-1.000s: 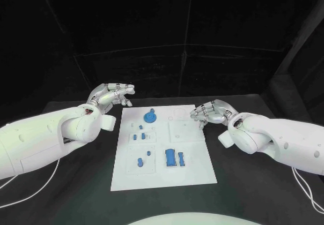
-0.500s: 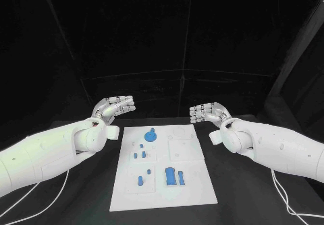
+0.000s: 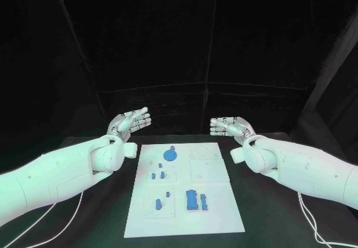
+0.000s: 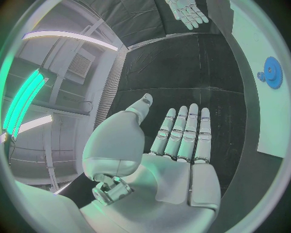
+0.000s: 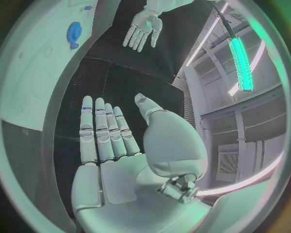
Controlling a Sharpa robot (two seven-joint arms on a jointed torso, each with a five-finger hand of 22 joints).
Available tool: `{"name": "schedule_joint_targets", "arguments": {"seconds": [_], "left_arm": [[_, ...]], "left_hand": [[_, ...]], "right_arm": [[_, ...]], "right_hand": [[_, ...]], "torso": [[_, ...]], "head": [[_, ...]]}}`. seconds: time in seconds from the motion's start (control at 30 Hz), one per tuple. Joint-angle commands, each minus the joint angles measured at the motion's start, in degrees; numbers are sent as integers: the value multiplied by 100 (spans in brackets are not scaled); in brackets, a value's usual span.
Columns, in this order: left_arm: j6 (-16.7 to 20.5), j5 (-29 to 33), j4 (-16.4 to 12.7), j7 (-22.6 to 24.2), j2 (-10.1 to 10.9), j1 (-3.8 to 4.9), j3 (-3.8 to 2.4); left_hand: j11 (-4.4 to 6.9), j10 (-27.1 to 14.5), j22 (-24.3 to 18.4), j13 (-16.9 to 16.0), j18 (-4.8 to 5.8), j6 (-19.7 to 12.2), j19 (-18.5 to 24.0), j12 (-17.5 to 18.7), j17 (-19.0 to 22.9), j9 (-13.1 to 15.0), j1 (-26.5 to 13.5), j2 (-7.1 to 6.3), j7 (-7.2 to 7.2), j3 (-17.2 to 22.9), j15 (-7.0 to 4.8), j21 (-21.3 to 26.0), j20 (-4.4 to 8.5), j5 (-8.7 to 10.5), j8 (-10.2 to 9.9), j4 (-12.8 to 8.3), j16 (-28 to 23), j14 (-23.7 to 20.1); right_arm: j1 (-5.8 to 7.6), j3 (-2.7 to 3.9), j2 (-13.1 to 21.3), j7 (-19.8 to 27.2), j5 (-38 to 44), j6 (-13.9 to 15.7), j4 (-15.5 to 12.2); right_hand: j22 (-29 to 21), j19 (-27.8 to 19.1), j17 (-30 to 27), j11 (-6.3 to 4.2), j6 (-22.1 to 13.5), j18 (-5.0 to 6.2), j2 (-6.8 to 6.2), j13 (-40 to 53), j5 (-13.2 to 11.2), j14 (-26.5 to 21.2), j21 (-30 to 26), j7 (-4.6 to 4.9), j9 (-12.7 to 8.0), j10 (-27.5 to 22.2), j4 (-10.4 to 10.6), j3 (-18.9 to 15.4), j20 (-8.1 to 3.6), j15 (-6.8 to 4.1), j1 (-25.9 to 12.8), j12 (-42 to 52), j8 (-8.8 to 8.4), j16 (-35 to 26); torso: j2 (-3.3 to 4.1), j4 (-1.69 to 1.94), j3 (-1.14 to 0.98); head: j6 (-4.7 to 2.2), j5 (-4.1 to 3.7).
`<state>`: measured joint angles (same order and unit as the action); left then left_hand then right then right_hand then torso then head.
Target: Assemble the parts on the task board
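The white task board (image 3: 212,217) lies lengthwise in the middle of the black table. A blue gear (image 3: 170,154) sits near its far end. Small blue pieces (image 3: 157,175) lie in the left middle recesses, and a larger blue block (image 3: 194,200) lies nearer me. My left hand (image 3: 131,123) hovers beyond the board's far left corner, fingers straight and apart, holding nothing. My right hand (image 3: 227,125) hovers beyond the far right corner, also flat and empty. The left wrist view shows the left hand (image 4: 179,145), the gear (image 4: 271,72) and the right hand (image 4: 188,12). The right wrist view shows the right hand (image 5: 106,141), the left hand (image 5: 142,26) and the gear (image 5: 74,31).
Bare black tabletop (image 3: 283,227) lies on both sides of the board. White cables (image 3: 310,219) trail on the table beneath both forearms. A dark backdrop rises behind the table's far edge.
Both hands have risen from beside the board's far corners and their curled fingers have straightened out flat. The head camera has also shifted; the parts on the board lie as before.
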<state>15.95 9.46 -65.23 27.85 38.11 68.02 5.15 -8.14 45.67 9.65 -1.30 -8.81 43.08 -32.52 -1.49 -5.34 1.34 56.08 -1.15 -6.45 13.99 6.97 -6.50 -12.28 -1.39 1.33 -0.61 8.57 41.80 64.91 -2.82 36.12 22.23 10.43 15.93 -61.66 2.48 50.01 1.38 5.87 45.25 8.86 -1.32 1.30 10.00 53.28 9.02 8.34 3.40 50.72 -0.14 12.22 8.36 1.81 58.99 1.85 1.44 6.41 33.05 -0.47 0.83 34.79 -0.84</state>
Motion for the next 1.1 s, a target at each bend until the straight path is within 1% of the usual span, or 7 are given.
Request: {"name": "schedule_joint_targets", "arguments": {"seconds": [0.03,0.27,0.3,0.33,0.53,0.57,1.1], "left_arm": [[381,-149,-251,45,56,-56,-52],[1463,-503,-1237,111,324,-380,-257],[1632,-558,-1392,122,366,-431,-290],[1787,-609,-1533,131,404,-478,-319],[2500,-842,-2184,175,580,-691,-455],[2579,-868,-2255,180,600,-715,-470],[2817,-946,-2472,194,658,-786,-515]], "left_hand": [[267,-1495,-315,130,264,-1410,1065,149,534,-134,-1835,115,211,-459,-228,209,402,139,-133,61,-286,-1369],[403,-2261,-478,130,386,-2133,1609,149,534,-134,-2776,115,645,-693,-697,650,608,139,-133,61,-428,-2070],[814,-2356,-497,130,386,-2224,1678,149,534,-134,-2894,115,645,-725,-697,650,634,139,-133,61,-442,-2158],[814,-2446,-518,130,411,-2309,1744,149,534,-134,-3006,115,645,-750,-697,650,657,139,-133,61,-857,-2241],[814,-2887,-965,130,463,-2722,2056,149,534,-134,-3544,115,645,-882,-697,650,776,139,-133,61,-857,-2642],[814,-2953,-965,130,881,-2784,2104,149,534,-134,-3625,115,645,-904,-697,650,793,139,-133,61,-857,-2705],[814,-3739,-965,130,881,-3525,2657,149,534,-134,-4590,115,645,-1399,-697,650,1228,139,-133,61,-857,-3424]], "right_arm": [[-26,32,65,118,-151,383,-274],[-217,138,401,389,-529,1416,-1357],[-248,155,456,433,-590,1584,-1534],[-276,171,506,473,-647,1739,-1696],[-410,245,741,663,-912,2461,-2454],[-425,254,768,684,-942,2544,-2541],[-475,282,857,757,-1043,2819,-2829]], "right_hand": [[-248,-1635,-138,-587,-1479,-266,132,-130,-326,-1743,-291,-273,-340,-1658,14,-398,-274,-181,-1928,-185,-144,-212],[-248,-2465,-138,-587,-2231,-390,132,-130,-493,-2628,-442,-412,-340,-2498,14,-600,-411,-181,-2906,-185,-144,-641],[-248,-2562,-138,-587,-2320,-390,132,-130,-511,-2732,-461,-428,-340,-2598,14,-628,-429,-181,-3022,-185,-144,-641],[-248,-2657,-138,-587,-2405,-390,132,-130,-531,-2833,-475,-834,-340,-2695,14,-650,-836,-181,-3132,-185,-144,-641],[-248,-3142,-138,-587,-2842,-453,132,-130,-1000,-3350,-902,-834,-340,-3187,14,-765,-836,-181,-3704,-185,-144,-641],[-248,-3211,-138,-587,-2908,-886,132,-130,-1000,-3424,-902,-834,-340,-3259,14,-784,-836,-181,-3789,-185,-144,-641],[-248,-4065,-138,-587,-3677,-886,132,-130,-1000,-4330,-902,-834,-340,-4120,14,-1222,-836,-181,-4787,-185,-144,-641]], "torso": [[-149,37,-65],[-187,47,-83],[-187,47,-83],[-187,47,-83],[-187,47,-83],[-187,47,-83],[-187,47,-83]], "head": [[-31,64],[-41,84],[-41,84],[-41,84],[-41,84],[-41,84],[-41,84]]}}
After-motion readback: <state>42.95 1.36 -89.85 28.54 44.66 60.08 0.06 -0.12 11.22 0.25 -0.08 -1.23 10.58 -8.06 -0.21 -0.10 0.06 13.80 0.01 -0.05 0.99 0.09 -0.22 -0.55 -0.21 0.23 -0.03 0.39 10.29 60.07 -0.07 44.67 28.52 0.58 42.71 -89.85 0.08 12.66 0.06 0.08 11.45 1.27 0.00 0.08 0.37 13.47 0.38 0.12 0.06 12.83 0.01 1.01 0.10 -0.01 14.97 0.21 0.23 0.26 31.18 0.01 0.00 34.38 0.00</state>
